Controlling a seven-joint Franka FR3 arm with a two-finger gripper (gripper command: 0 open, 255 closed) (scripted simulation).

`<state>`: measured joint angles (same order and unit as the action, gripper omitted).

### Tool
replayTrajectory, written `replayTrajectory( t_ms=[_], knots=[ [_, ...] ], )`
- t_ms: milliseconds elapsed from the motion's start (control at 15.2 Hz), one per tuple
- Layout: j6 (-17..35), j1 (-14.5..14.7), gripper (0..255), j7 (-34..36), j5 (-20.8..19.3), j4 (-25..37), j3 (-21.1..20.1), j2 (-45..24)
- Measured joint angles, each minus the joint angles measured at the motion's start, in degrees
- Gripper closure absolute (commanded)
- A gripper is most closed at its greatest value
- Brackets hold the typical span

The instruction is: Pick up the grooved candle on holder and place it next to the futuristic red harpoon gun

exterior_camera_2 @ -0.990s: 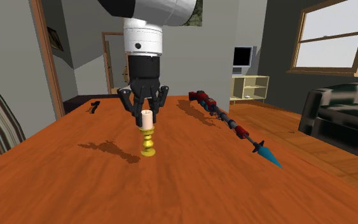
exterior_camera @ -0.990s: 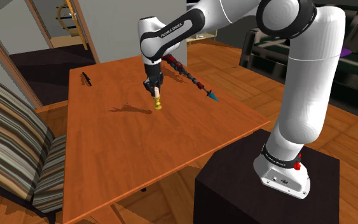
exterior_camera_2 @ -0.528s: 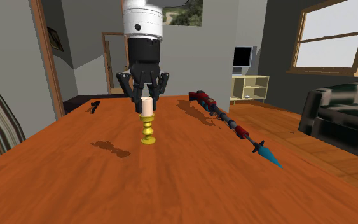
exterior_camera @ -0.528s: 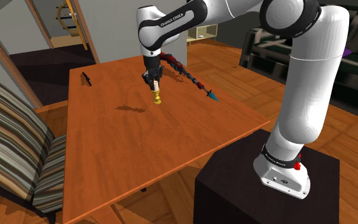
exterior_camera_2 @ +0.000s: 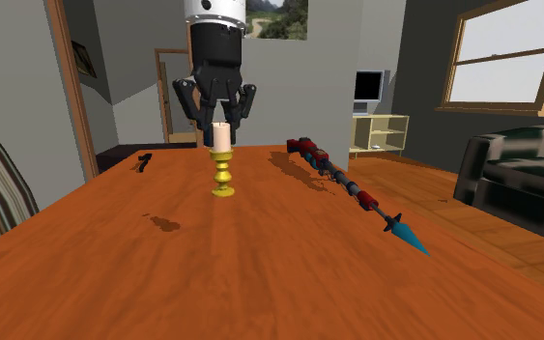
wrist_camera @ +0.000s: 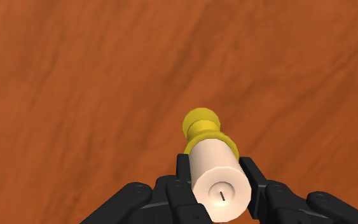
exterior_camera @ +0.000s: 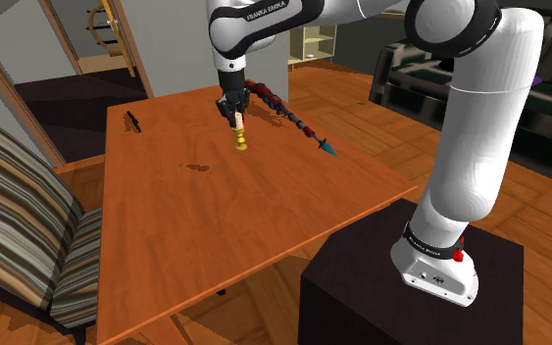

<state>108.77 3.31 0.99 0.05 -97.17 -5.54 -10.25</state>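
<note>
The black claw (exterior_camera_2: 221,127) pinches the cream candle on its ribbed gold holder (exterior_camera_2: 222,176), hanging beneath it above the orange wooden table (exterior_camera_2: 260,280); mid-carry, I'd say, with the long red, teal-tipped harpoon gun (exterior_camera_2: 353,190) nearby.

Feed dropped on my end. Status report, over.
Gripper shut on candle on holder, held upright above table. Harpoon gun lies to the second exterior view's right, apart. Nothing between them.

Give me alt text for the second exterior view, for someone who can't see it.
A black gripper clasps a pale candle on a gold holder, held above an orange-brown wooden table. A red, blue-tipped harpoon gun lies at the view's right.
</note>
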Motion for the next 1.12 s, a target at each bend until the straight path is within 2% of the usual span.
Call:
replayTrajectory(
  t_ms=[924, 1122],
  knots=[
    [-10.4, 0.1, 255, 0.17, -0.01, 10.34, -0.07, 0.08],
    [-9.75, -1.48, 255, -2.39, 0.49, 6.37, 0.95, 3.34]
  ],
)
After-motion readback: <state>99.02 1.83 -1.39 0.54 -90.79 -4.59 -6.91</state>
